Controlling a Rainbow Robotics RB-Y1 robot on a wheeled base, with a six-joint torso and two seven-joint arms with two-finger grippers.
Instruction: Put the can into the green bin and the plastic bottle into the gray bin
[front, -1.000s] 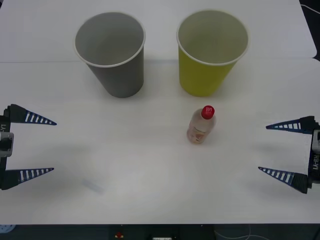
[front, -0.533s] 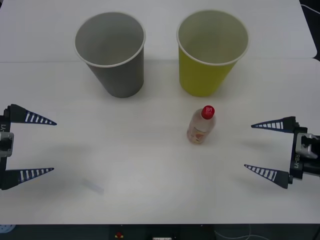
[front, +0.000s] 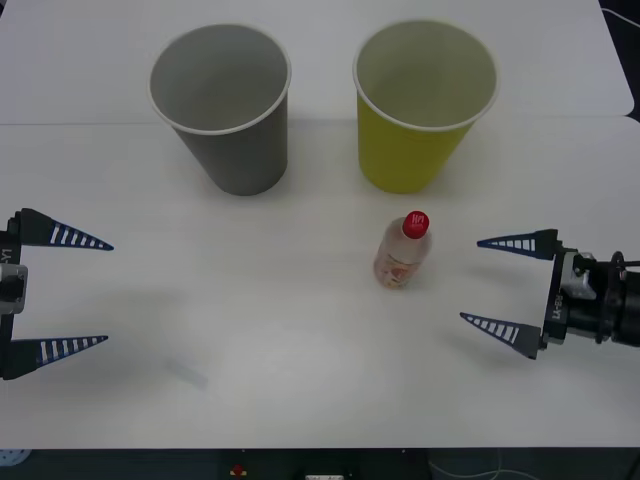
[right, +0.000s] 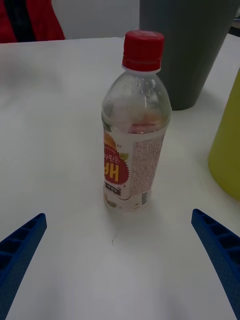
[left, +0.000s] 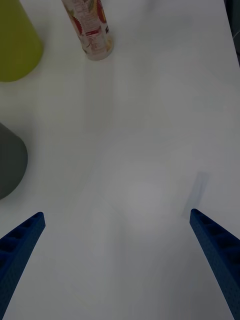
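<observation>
1. Front view: plastic bottle (front: 403, 251) stands upright on the white table (front: 300, 330), just in front of the green bin (front: 424, 104); gray bin (front: 222, 106) to its left, well apart from the bottle.
2. Hidden/cut off: green bin's inside is pale and hazy, contents can't be made out. Left wrist view crops the bottle's cap; both bins clipped at the edge.
3. Change: right gripper (front: 506, 285) has moved in toward the bottle since the earlier frames, fingers spread wide, not touching. Left gripper (front: 60, 294) unchanged at the left edge, fingers apart.
4. Right wrist view adds the bottle's (right: 134, 125) label text and red cap.
</observation>
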